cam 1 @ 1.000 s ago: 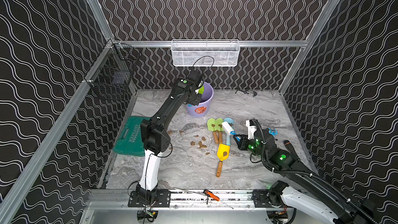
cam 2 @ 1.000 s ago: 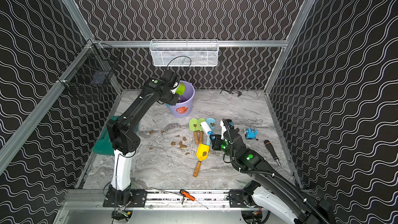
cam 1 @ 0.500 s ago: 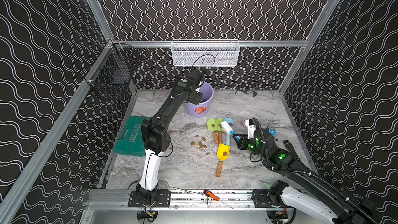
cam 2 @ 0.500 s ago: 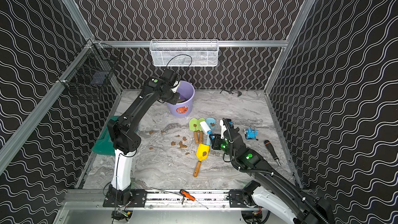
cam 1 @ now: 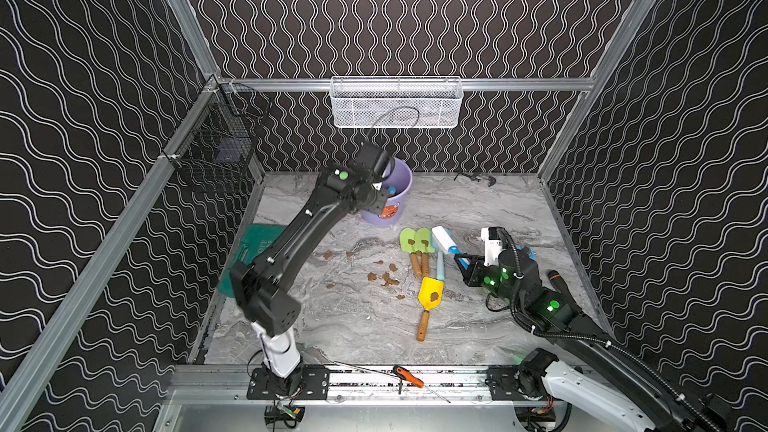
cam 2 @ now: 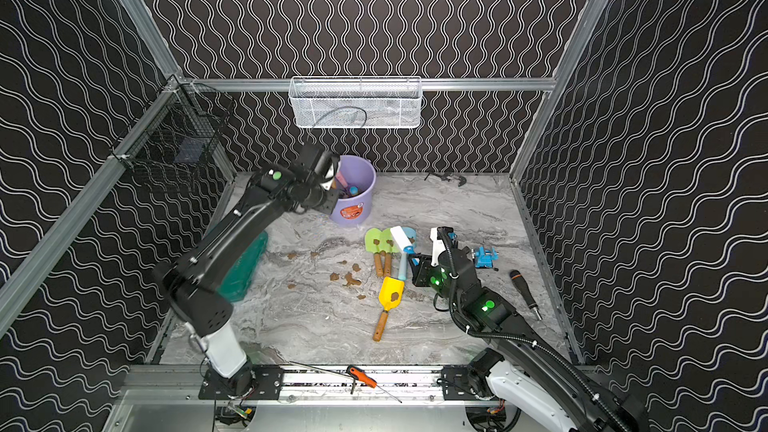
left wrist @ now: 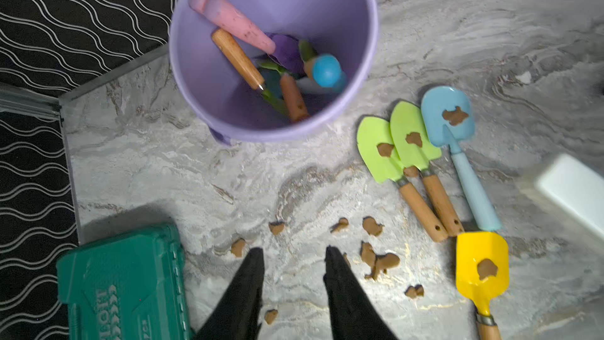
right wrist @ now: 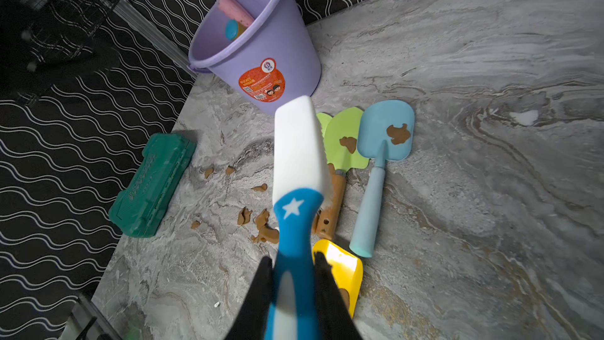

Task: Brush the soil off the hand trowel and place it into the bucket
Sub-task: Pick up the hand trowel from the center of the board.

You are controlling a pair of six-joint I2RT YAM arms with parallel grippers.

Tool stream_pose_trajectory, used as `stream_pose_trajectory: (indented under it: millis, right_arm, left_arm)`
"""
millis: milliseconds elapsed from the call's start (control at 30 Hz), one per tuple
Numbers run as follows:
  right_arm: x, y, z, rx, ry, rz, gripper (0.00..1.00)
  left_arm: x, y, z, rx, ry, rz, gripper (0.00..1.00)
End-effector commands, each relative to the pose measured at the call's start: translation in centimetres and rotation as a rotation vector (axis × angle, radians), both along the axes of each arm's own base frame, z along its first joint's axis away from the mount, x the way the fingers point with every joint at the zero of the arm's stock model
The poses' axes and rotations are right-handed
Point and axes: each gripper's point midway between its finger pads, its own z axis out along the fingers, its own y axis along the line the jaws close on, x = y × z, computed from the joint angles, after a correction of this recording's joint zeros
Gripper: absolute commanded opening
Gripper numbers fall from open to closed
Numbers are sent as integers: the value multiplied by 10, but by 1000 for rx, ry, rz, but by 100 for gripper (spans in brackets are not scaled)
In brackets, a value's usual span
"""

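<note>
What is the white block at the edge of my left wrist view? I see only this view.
Observer: It is the head of a brush. The right gripper is shut on its blue handle.
Operator: Is the handle of the yellow trowel free? My view cuts it off.
Observer: Yes. In both top views nothing lies against its wooden handle.
Operator: Does the bucket carry any mark outside?
Observer: Yes, an orange sticker on its outer side.
</note>
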Motion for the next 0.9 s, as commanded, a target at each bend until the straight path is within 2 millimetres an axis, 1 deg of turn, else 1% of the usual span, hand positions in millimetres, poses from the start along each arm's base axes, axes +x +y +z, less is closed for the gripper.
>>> stream_pose_trajectory:
  millis: [0,67,133,200,267,333,433,533,633,733,867]
  right_arm:
    - [-1,-15,-7,-30,8,-66,0]
    - [-4,-19,-8,-24,17,-76,0]
    - [-8,-20,-10,-11,20,-74,0]
    - [-11,-20,-14,-5,32,-65,0]
    - [-14,-19,-18,3,47,-56,0]
    - [-16,-18,-22,7,68,-52,0]
    - [-20,-17,-25,20,86,-46,0]
    - [-22,-18,-30,23,102,-51,0]
    - [-24,-19,-32,22,115,-53,0]
    - [-26,-21,-33,28,120,-57,0]
    - [-27,-22,-35,29,124,-61,0]
  left_arm:
    - [-28,-12,-3,-95,-41,48,37]
    - [-58,-20,-18,-141,-14,40,38]
    - [-88,-21,-34,-155,-2,57,38]
    - [-114,-23,-52,-173,52,41,38]
    - [-139,-32,-62,-207,57,-14,40]
    - [-165,-46,-75,-254,62,-80,46]
    - [-192,-64,-100,-271,108,-143,51]
    - [-215,-84,-122,-247,140,-221,55]
    - [-229,-100,-140,-210,164,-282,58]
    - [-235,-113,-154,-215,197,-319,61]
    - [-236,-119,-173,-170,234,-321,62]
